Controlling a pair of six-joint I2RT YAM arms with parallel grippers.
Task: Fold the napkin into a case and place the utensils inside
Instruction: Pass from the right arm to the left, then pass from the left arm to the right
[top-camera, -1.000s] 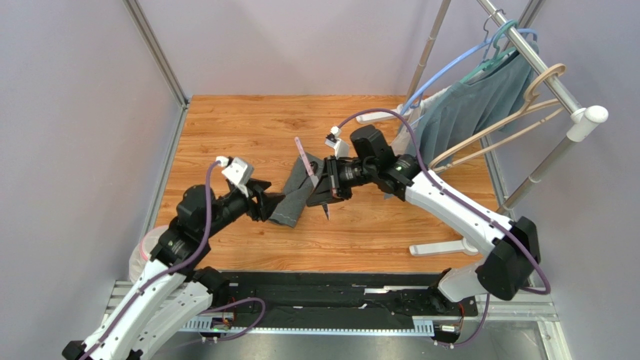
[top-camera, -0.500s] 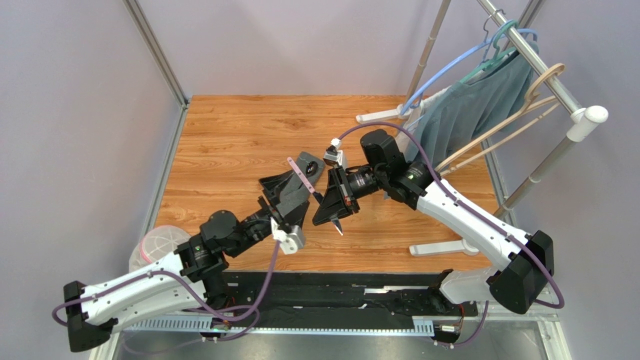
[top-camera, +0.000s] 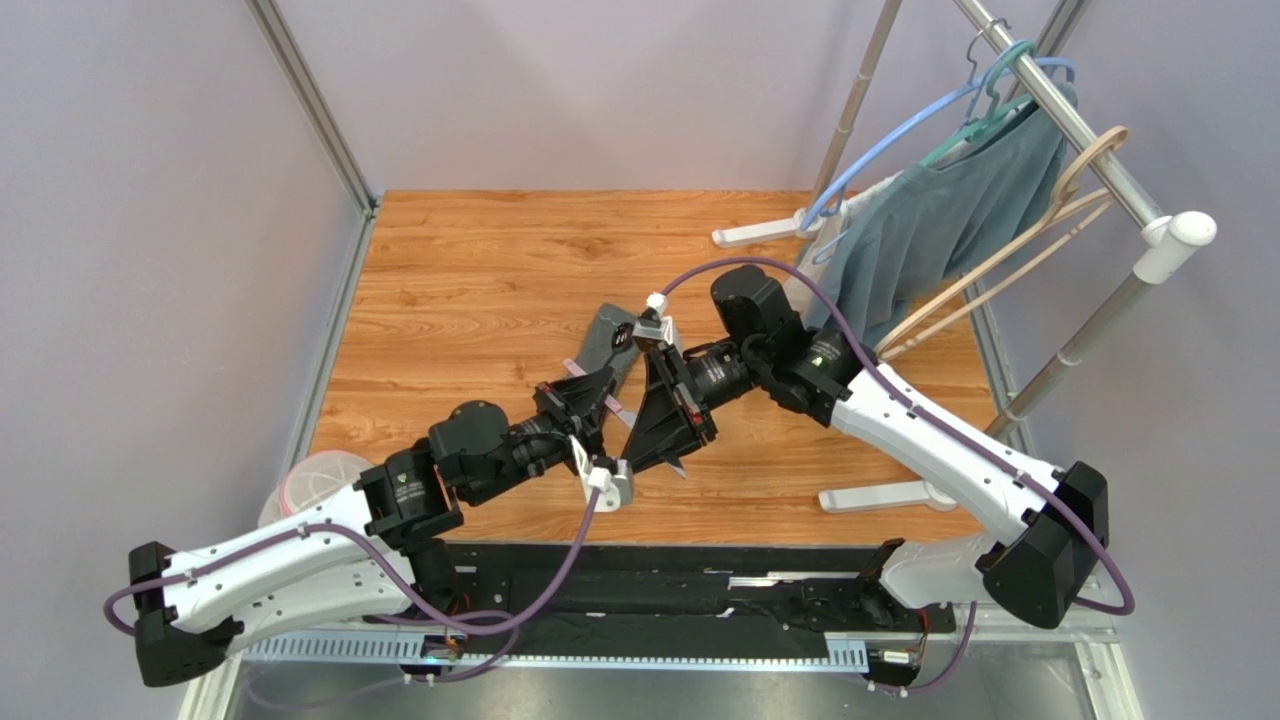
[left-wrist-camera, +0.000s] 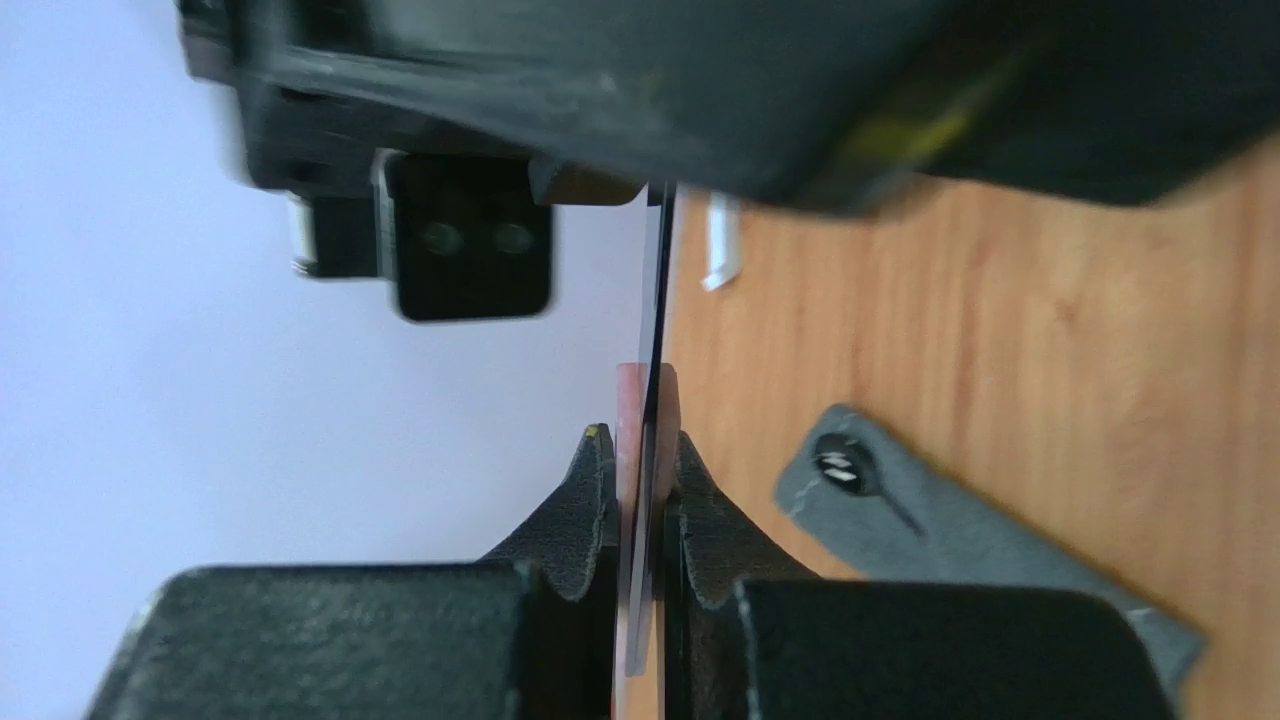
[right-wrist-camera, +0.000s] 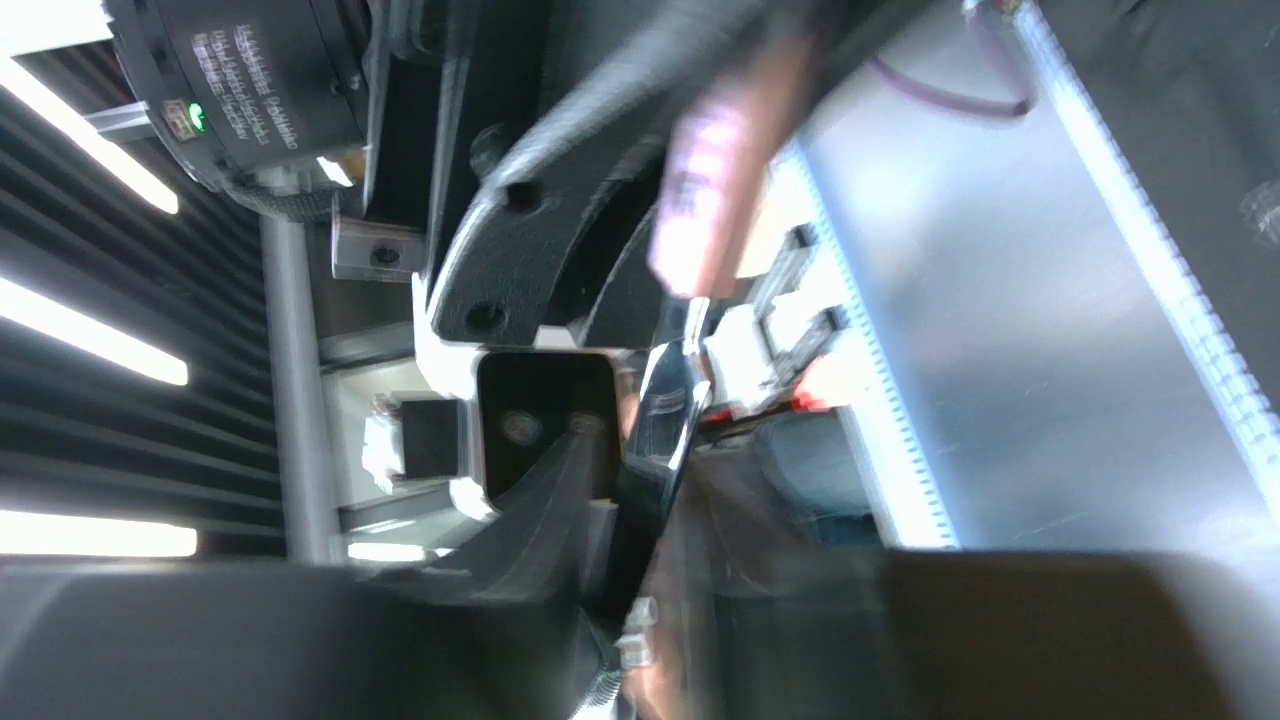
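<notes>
The napkin lies folded as a narrow dark grey case (top-camera: 613, 327) on the wooden table (top-camera: 451, 285), partly hidden behind both grippers. In the left wrist view the case (left-wrist-camera: 977, 548) shows the black spoon (left-wrist-camera: 842, 462) with its oval bowl at the open end. My left gripper (top-camera: 598, 402) (left-wrist-camera: 643, 443) is shut on the knife (left-wrist-camera: 649, 405), seen edge on with a pink sheen. My right gripper (top-camera: 649, 423) faces it closely, its jaws parted and blurred around the same knife (right-wrist-camera: 669, 405).
A clothes rack with a teal-grey garment (top-camera: 947, 210) and several hangers stands at the back right, its white foot (top-camera: 879, 495) reaching onto the table. A round clear container (top-camera: 308, 495) sits off the table's front left corner.
My left arm turned its wrist beside the napkin and shut on the knife. My right gripper, shut on the knife before, has opened.
</notes>
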